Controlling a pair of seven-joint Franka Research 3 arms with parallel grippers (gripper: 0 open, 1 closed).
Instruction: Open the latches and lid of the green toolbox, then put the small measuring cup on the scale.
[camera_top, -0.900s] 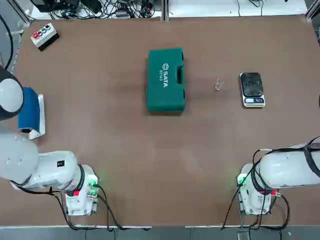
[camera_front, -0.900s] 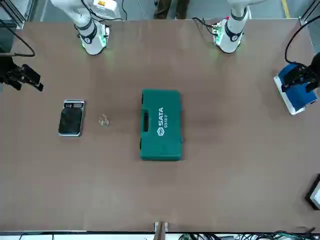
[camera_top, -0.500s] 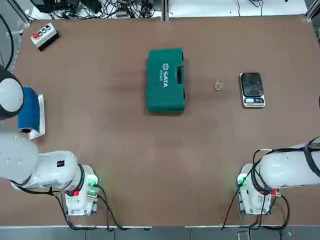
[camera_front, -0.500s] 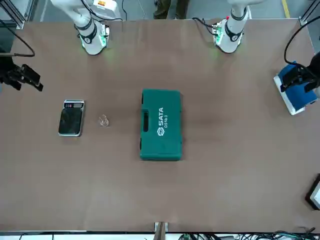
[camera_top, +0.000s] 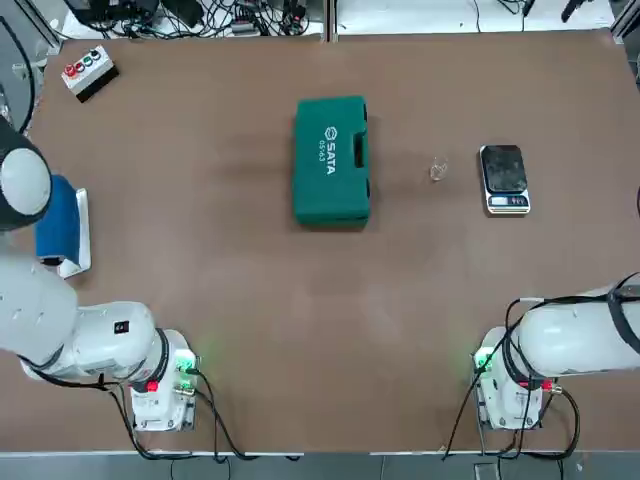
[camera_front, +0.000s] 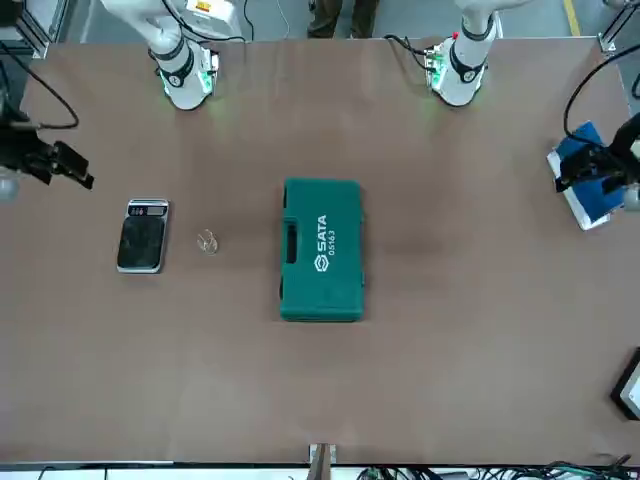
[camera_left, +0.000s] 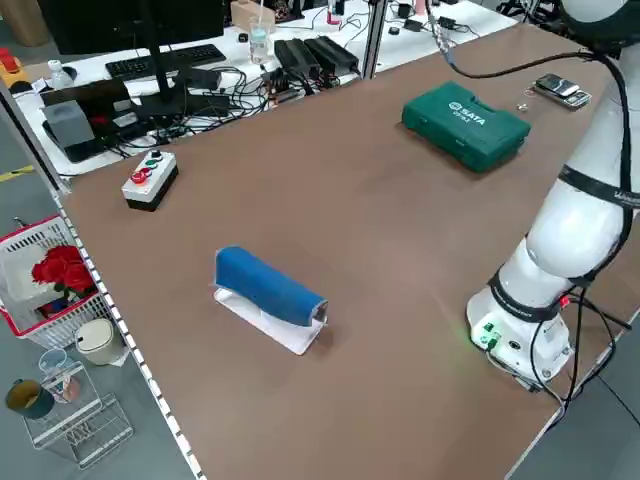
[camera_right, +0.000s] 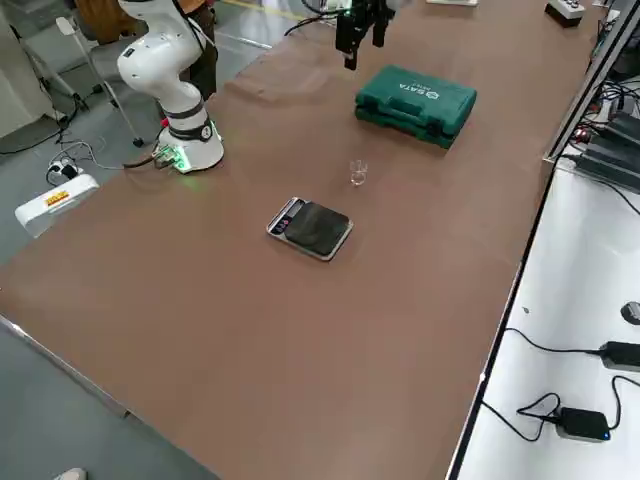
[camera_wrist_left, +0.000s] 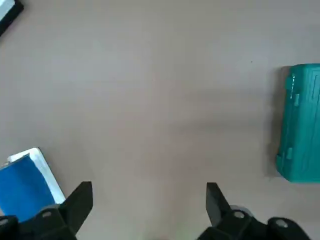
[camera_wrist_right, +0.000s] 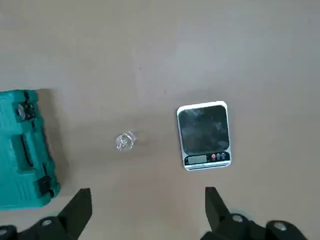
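Both pairs of jaws are spread wide and hold nothing. I think each arm is up high so its camera can look down and find the things first.

The big brown table (camera_top: 200, 260) carries everything. The green toolbox (camera_top: 331, 160) lies flat near the middle of it. The lid (camera_front: 325, 250) is shut, with the white letters facing up. The latches are on the side that faces the cup, and they look closed. No step of the job looks done yet.

The left gripper (camera_wrist_left: 148, 212) hangs over the robot's left edge of the table, well apart from the toolbox. A blue roll on a white base (camera_top: 60, 225) lies under it. The right gripper (camera_wrist_right: 147, 212) hangs over the other edge, near the scale (camera_top: 504, 178).

The scale is small, black and flat, with nothing on top. The small measuring cup (camera_top: 438, 169) stands on the table between the toolbox and the scale, just beside the scale. That is handy, because the cup only needs a short trip.
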